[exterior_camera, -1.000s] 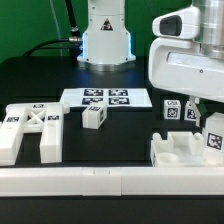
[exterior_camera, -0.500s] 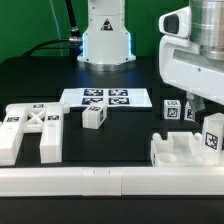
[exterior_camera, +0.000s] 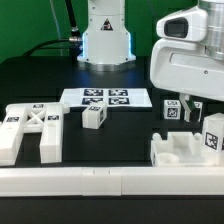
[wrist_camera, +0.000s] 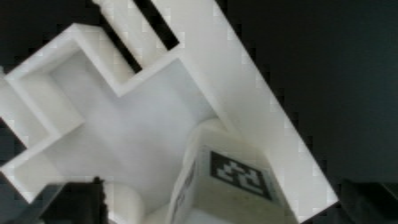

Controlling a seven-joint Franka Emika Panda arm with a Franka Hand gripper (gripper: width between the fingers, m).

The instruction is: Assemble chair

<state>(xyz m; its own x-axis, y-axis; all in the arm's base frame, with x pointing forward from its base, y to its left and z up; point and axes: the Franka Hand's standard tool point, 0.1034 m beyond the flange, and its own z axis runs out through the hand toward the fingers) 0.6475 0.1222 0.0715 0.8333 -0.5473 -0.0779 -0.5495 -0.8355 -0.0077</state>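
Observation:
My gripper [exterior_camera: 205,112] hangs at the exterior view's right, open around a white leg block [exterior_camera: 213,134] with a square tag. The block stands upright at the far right end of the white seat slab [exterior_camera: 180,150]. In the wrist view the same block [wrist_camera: 240,175] sits between my dark fingers [wrist_camera: 68,200], with the seat slab [wrist_camera: 125,110] close beneath. The X-braced panel [exterior_camera: 30,125] lies at the left. A small tagged block [exterior_camera: 93,117] sits mid-table, and another tagged block [exterior_camera: 172,110] stands behind the seat slab.
The marker board [exterior_camera: 100,98] lies flat at the middle back. A long white border rail [exterior_camera: 100,182] runs along the front edge. The robot base [exterior_camera: 105,40] stands behind the board.
My gripper has barely moved, and has let go of the leg block. The other parts have not moved.

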